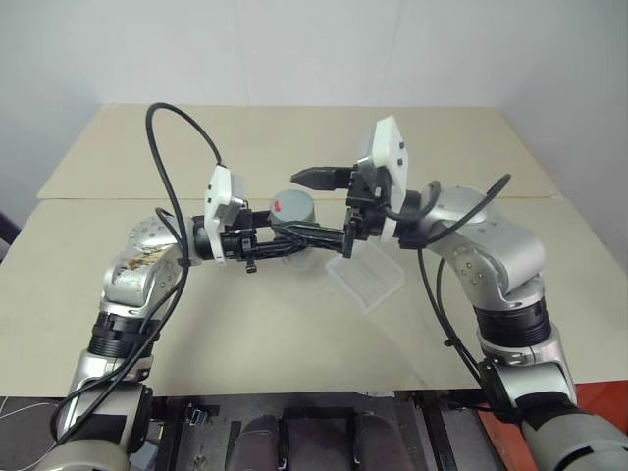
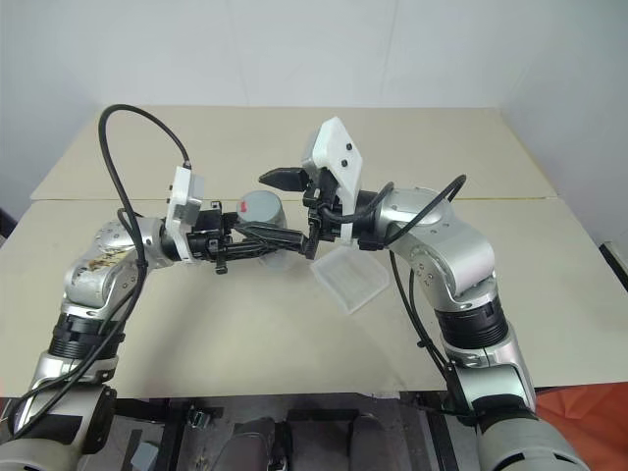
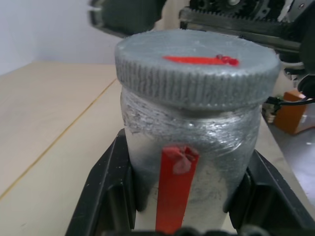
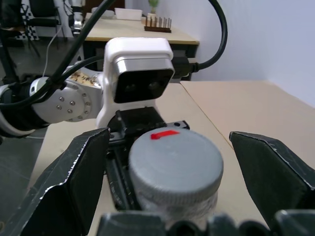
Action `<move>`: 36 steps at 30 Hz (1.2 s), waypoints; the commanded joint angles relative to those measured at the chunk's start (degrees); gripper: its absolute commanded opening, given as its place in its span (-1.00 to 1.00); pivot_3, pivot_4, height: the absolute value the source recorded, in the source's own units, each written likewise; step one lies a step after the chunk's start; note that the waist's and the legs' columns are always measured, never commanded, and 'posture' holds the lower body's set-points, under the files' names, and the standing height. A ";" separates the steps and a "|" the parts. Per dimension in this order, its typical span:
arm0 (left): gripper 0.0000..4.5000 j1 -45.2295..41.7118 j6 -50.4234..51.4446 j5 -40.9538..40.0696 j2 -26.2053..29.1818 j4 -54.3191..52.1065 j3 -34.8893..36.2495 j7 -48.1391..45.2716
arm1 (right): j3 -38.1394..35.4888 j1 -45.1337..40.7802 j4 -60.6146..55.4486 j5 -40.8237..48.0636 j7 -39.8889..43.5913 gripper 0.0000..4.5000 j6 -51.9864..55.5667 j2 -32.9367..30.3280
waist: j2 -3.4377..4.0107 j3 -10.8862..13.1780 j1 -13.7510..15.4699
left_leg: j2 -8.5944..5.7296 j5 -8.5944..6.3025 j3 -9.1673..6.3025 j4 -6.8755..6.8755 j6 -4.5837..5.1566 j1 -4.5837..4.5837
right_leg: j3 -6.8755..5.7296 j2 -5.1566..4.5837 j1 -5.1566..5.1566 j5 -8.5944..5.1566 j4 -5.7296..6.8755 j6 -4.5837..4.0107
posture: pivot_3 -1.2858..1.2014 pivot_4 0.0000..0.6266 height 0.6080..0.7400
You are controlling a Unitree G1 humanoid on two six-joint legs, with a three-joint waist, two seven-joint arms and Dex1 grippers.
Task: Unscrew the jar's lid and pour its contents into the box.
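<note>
From my head cameras, I am holding the jar (image 1: 292, 218) up above the table (image 1: 118, 294) with my left gripper (image 1: 294, 238), whose two black fingers are clamped on the jar's wall below the lid (image 1: 292, 204). My right gripper (image 1: 339, 208) is reaching in from the other side, its jaws spread wide, one finger above the lid and one below, neither touching it. The clear box (image 1: 366, 279) is lying on the table just below my right gripper.

From my left wrist, I am seeing the jar upright between my two fingers (image 3: 108, 187), which are pressing its sides; the grey ribbed lid (image 3: 197, 69) is on, a red mark on top.

From my right wrist, my fingers (image 4: 78, 172) are standing wide apart on either side of the lid (image 4: 175, 164), with clear gaps to it, and my left gripper is holding the jar beneath.
</note>
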 commanded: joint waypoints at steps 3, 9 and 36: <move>-0.15 -0.37 -1.04 -0.17 -0.21 -1.94 0.67 -0.48 | -0.53 -0.55 -0.80 0.48 -0.44 1.00 0.68 0.21 | 0.00 0.00 0.04 | 0.03 0.00 -0.01 0.00 -0.01 0.01 | 0.00 0.01 -0.01 0.00 -0.01 0.00 | 0.03 -0.52 1.00; -0.15 -0.31 -0.89 -0.41 -0.39 -2.94 0.95 -0.15 | 0.27 -0.11 -0.06 0.58 1.66 0.45 1.27 -0.55 | 0.00 0.00 0.05 | 0.04 0.00 -0.03 0.01 0.00 0.00 | 0.01 0.01 -0.01 0.00 -0.01 0.00 | 0.03 -0.52 1.00; -0.15 -1.42 2.37 -6.43 3.78 -7.19 1.17 -13.74 | 1.03 -11.71 30.53 -2.35 35.98 0.97 -23.77 1.66 | 0.02 0.02 0.27 | 0.07 0.09 -0.07 0.04 -0.16 -0.05 | 0.01 0.07 -0.11 -0.01 0.37 -0.01 | 0.03 -0.52 1.00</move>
